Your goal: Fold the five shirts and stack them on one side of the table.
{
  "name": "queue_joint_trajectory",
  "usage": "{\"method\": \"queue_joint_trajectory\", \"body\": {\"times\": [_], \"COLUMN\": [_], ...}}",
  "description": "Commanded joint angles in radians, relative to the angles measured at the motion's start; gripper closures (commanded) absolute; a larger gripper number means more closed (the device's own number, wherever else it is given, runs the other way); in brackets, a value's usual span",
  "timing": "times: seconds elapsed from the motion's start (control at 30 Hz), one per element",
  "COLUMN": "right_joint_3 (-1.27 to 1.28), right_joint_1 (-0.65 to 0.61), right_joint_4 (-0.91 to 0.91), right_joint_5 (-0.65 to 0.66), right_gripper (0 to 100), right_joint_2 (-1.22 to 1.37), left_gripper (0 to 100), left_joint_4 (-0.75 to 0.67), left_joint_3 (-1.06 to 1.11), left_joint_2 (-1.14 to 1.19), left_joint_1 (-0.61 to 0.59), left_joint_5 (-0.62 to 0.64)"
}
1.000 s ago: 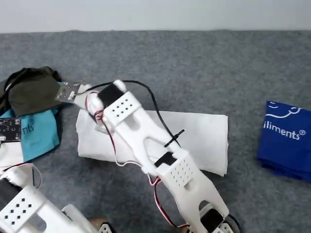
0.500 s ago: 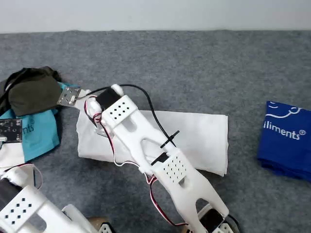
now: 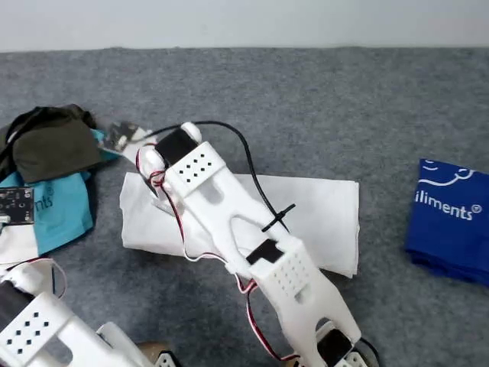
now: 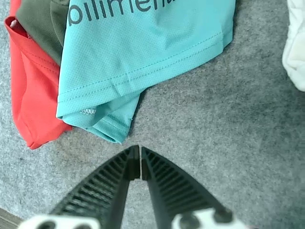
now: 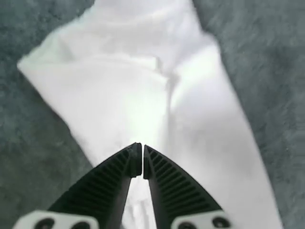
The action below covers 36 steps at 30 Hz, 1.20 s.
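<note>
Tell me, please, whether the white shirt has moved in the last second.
No. The white shirt lies where it did: in the high view its right edge keeps the same gap to the blue shirt.

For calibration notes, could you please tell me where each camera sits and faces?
High view: fixed overhead, looking down on white shirt, blue shirt; left arm and right arm show.
Left wrist view: on the left arm, facing down past shut left gripper at the teal shirt.
Right wrist view: on the right arm, facing down past shut right gripper at the white shirt.
Shared: white shirt, in high and right wrist views.
</note>
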Motion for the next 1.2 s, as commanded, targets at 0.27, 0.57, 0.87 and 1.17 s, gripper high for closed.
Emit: {"method": "queue_joint_trajectory", "body": {"times": [0.27, 0.57, 0.87, 1.17], "right_joint_3": [0.241, 0.230, 0.555, 0.876], "right_joint_1": [0.128, 0.140, 0.225, 0.446], "right_joint_4": [-0.008, 0.044, 0.044, 0.039], "right_joint_5": [-0.011, -0.014, -0.015, -0.147], "right_gripper": [98.8, 98.8, 98.8, 98.5], "right_joint_2": [-0.058, -0.157, -0.536, -0.837], "left_gripper": [98, 98, 98, 98], "left_joint_4": [-0.015, -0.014, -0.014, -0.015], "left_joint_3": [-0.005, -0.010, -0.013, -0.013], "left_joint_2": [-0.017, -0.017, -0.017, -0.017], "left_joint_1": [-0.002, -0.002, -0.003, -0.006], "left_joint_5": [-0.009, -0.009, -0.009, -0.009]}}
